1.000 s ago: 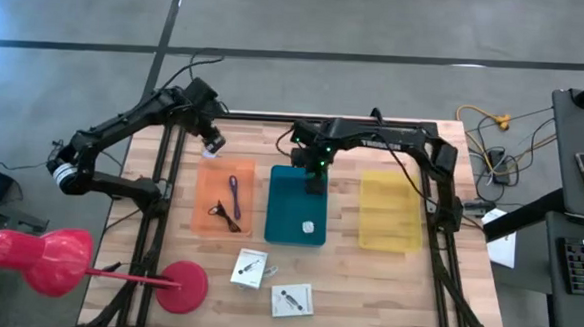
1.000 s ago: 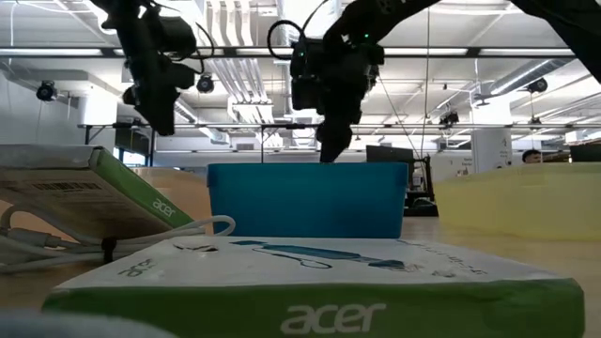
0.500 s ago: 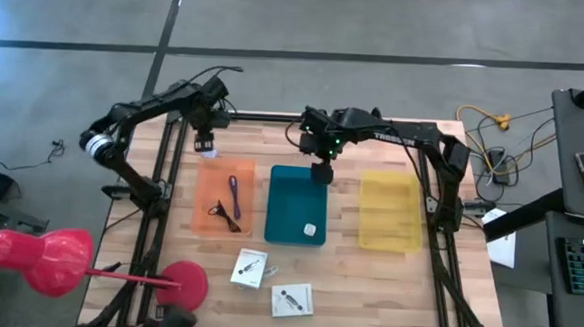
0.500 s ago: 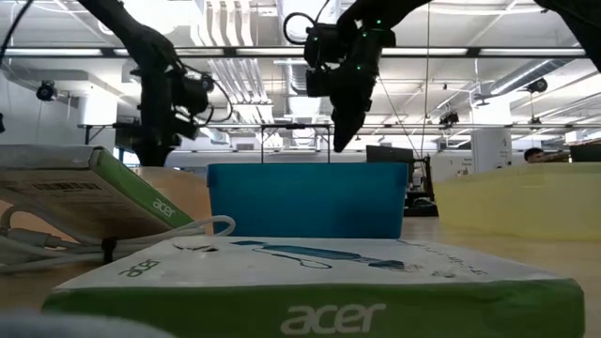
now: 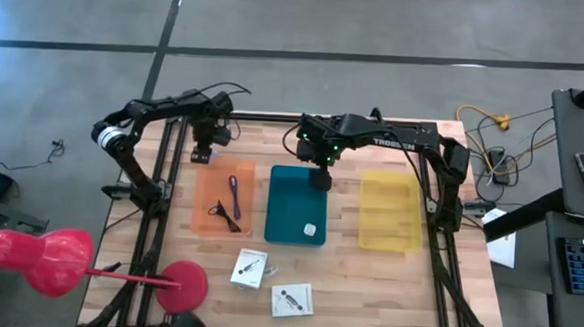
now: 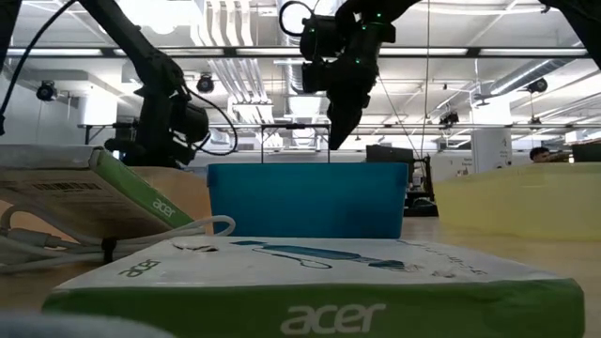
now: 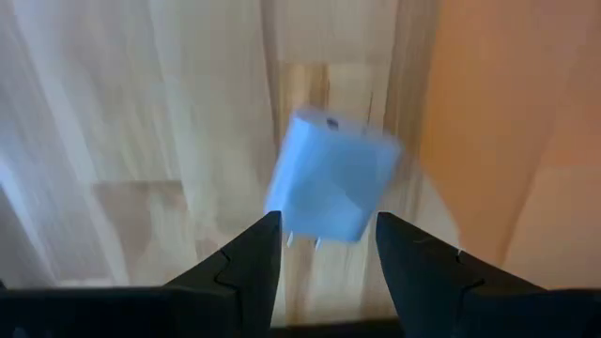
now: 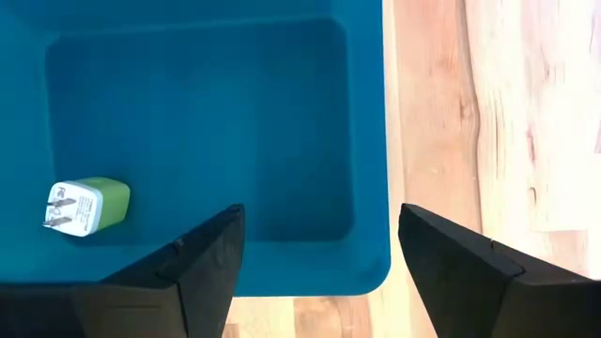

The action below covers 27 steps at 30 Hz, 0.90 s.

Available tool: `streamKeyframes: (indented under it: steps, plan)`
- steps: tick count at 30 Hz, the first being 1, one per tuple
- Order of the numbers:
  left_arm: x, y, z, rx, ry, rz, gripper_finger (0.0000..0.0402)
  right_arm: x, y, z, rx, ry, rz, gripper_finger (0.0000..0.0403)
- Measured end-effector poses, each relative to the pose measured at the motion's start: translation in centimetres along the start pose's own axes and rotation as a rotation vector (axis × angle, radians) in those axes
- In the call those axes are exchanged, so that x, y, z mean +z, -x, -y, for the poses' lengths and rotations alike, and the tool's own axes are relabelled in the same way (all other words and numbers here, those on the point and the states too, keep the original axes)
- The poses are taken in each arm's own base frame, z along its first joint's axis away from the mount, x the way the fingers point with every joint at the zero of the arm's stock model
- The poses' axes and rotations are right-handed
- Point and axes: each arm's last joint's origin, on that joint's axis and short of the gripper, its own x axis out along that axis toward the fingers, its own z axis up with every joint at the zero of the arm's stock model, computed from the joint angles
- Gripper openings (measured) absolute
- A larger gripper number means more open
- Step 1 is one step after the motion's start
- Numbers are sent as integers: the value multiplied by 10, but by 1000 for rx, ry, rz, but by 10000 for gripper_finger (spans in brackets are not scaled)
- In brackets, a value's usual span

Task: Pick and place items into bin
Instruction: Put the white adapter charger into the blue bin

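Hovering Over the Bins With Both Pincers Released

The wooden table carries three bins in a row: an orange bin on the left, a teal bin in the middle and a yellow bin on the right. At the near left corner a big pink-red lamp stands upright, its round base on the table edge.

The right gripper hangs above the far end of the teal bin. Its fingers are spread wide and nothing is between them. The left gripper is low over the bare wood just beyond the far left corner of the orange bin, its fingers also parted. A white cube with two prongs lies on the wood just beside the orange bin's wall, right at the fingertips. It looks blurred, and I cannot tell whether the tips touch it.

Two flat white packets lie on the table in front of the bins, one packet nearer the orange bin and the other packet closer to the table's front edge. Inside the orange bin lie the thin purple stick and, just beside it, a black wiry piece. In the teal bin's near end rests a white-and-green cube, prongs out.
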Motion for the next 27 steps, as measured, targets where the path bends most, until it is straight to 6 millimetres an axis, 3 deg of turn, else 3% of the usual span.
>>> streamKeyframes:
  steps: [8, 15, 24, 27]
  plan:
    - [6, -7, -1, 93, -13, -6, 159, 0, 0, 0, -3, 3, 2, 261]
    - [20, -4, -19, 264, 114, 150, 159, 0, 0, 0, -4, 0, 1, 251]
    - [25, 1, -15, 184, 94, 204, 159, 0, 0, 1, -9, -7, 1, 249]
    - [29, 13, -17, 205, 89, 210, 159, 0, 0, 1, -13, -19, 0, 249]
